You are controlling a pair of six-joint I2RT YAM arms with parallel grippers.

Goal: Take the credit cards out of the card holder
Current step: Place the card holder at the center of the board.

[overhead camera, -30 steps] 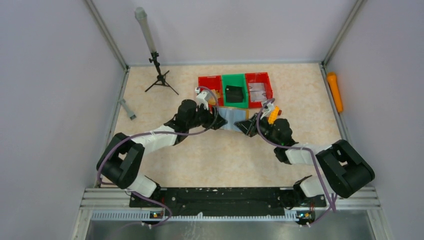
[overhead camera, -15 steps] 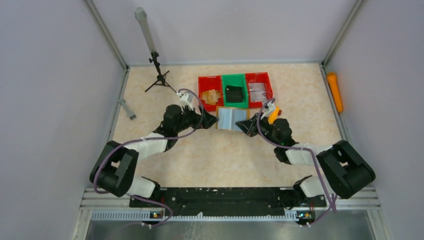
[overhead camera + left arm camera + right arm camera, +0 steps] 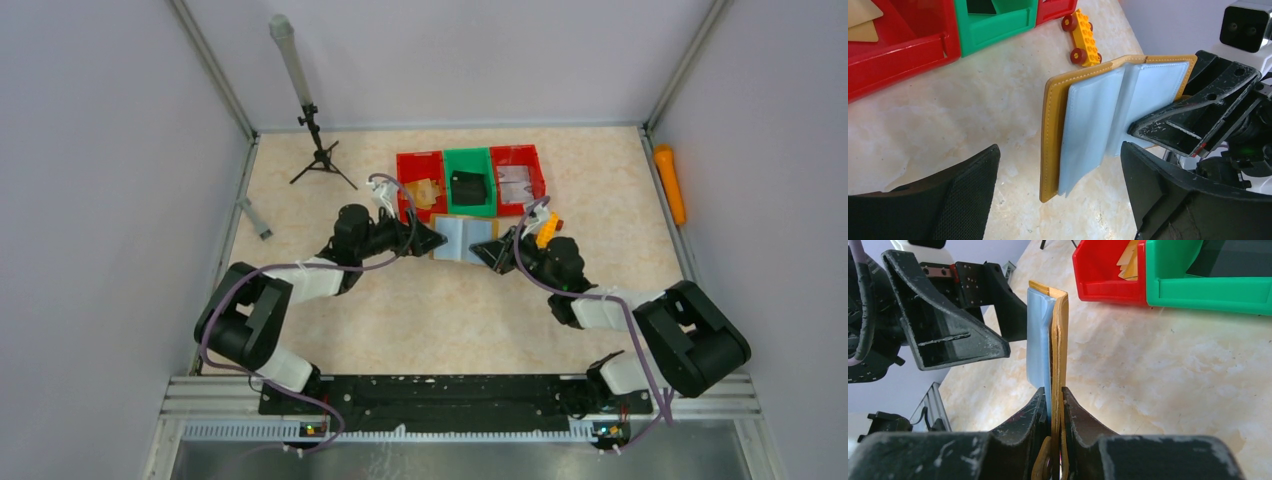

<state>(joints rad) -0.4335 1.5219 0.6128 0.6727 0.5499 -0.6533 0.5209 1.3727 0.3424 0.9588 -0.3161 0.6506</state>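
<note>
The card holder (image 3: 464,238) is a mustard-brown wallet, open, with pale blue-grey sleeves (image 3: 1098,115), held on edge above the table. My right gripper (image 3: 492,254) is shut on its right cover; the right wrist view shows the jaws (image 3: 1057,405) pinching the brown leather (image 3: 1059,335). My left gripper (image 3: 430,239) is open and empty just left of the wallet, its fingers (image 3: 965,192) spread on either side of the wallet's left edge without touching it. Tan credit cards (image 3: 425,190) lie in the left red bin (image 3: 903,47).
Three bins stand behind the wallet: the left red bin (image 3: 408,163), a green bin (image 3: 468,157) with a black object (image 3: 467,187), and a red bin (image 3: 530,160). An orange toy block (image 3: 545,230) lies by the right gripper. A tripod (image 3: 318,150) stands back left.
My left gripper drew back to the left away from the wallet, then came back right to its left edge. The right gripper kept its hold and stayed put.
</note>
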